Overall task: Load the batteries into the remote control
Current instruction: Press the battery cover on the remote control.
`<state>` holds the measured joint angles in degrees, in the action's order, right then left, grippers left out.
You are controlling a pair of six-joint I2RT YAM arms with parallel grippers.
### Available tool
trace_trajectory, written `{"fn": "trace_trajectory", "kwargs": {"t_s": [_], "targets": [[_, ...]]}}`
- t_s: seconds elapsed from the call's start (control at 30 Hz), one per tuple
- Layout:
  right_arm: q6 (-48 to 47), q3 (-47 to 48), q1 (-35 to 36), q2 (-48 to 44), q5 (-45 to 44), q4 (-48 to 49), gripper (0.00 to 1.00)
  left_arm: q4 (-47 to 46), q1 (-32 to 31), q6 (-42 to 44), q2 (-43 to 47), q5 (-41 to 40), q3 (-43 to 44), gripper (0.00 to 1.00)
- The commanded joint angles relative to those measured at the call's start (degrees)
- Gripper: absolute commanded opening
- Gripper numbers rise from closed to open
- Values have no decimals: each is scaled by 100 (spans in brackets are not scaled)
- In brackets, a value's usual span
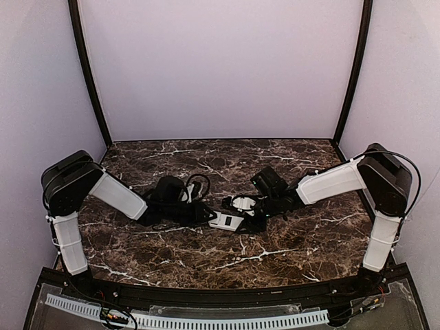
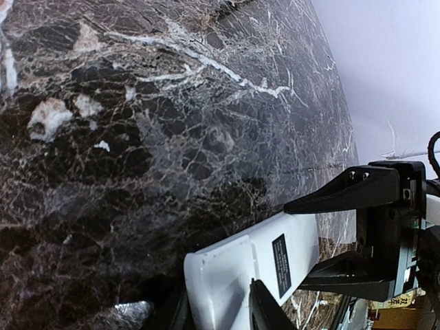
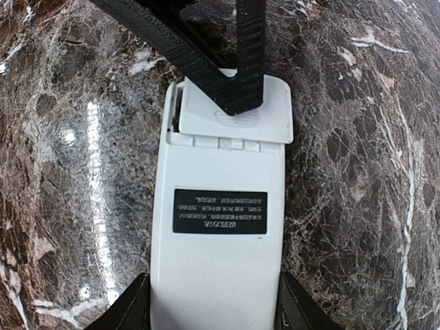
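Cover-opening stage, judged from the layout: the remote control (image 3: 220, 275) lies back-up, and the right gripper (image 3: 213, 292) clamps its long sides at the end nearer its black label (image 3: 220, 212), apparently to steady it. At the remote's opposite end the left gripper (image 3: 237, 96) narrows to a point on the battery cover (image 3: 271, 113), which sits slightly askew, probably to be slid off; whether those fingers pinch or only press cannot be told. Under the remote runs a dark, white-veined marble tabletop (image 3: 357, 172), glossy with glare, ringed by pale lilac walls (image 1: 220, 69); no batteries are discernible.
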<state>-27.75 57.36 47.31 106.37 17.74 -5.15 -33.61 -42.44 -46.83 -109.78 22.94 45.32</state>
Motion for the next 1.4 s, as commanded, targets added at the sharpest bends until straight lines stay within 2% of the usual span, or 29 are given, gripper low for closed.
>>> {"fn": "trace_trajectory", "kwargs": {"t_s": [0.0,0.77,1.37], "targets": [[63,28,10,-14,-118,-153,4,870,-75,327,60,-151,67,31],[133,-18,143,-12,-1286,139,5,1721,-273,746,178,-273,282,27],[154,-105,219,-116,-1631,368,5,1619,-351,629,129,-297,113,28]]}}
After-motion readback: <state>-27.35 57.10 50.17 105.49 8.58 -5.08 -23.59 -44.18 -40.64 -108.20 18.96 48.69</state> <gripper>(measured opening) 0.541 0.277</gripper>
